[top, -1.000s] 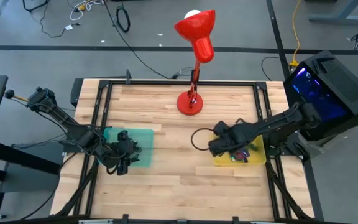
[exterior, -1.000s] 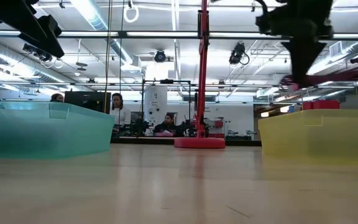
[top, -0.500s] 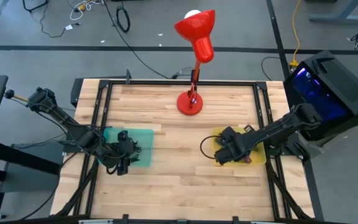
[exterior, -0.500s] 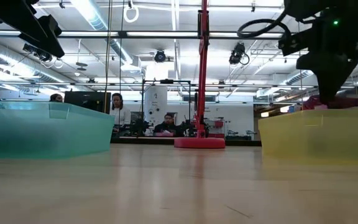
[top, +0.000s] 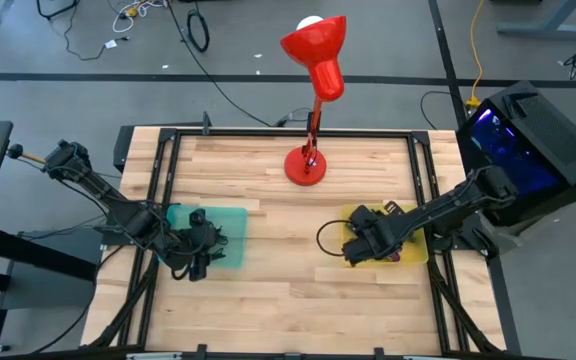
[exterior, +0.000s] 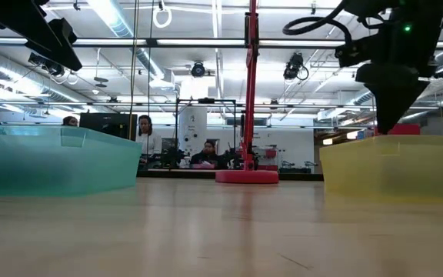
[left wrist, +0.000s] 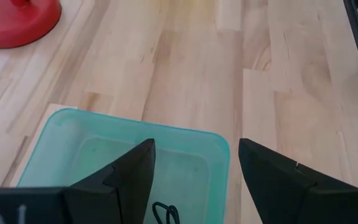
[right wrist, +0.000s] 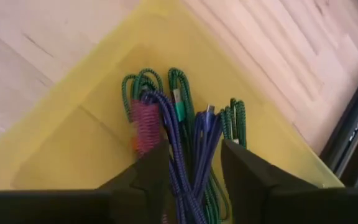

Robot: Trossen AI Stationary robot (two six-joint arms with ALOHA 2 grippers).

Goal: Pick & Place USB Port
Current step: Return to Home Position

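A yellow bin (top: pixel 418 258) at the table's right holds a tangle of USB cables: purple (right wrist: pixel 194 134), green (right wrist: pixel 178 93) and a pink coil (right wrist: pixel 145 127). My right gripper (right wrist: pixel 194 146) is just above this bin (exterior: pixel 360 165), open, with purple strands running below its fingers. Seen from above, its hand (top: pixel 360 246) covers the bin's left part. A teal bin (top: pixel 228 222) stands at the left. My left gripper (left wrist: pixel 194 146) hangs open above the teal bin (left wrist: pixel 104 143), touching nothing. A black cable loop (left wrist: pixel 163 213) lies in the teal bin. My right gripper comes from above, slanting down, with its fingers above the purple strands (right wrist: pixel 191 162). Whether the fingers touch the strands I cannot tell. The cables lie in a heap on the bin's floor.
A red desk lamp stands by its round base (top: pixel 305 166) at the far middle of the table, its shade reaching beyond the far edge. Bare wood lies between the two bins. A black frame (top: pixel 428 170) runs round the table. People sit in the room behind (exterior: pixel 144 135).
My right gripper has sunk to just above the yellow bin's rim and has shifted a little toward the table's right and near edges.
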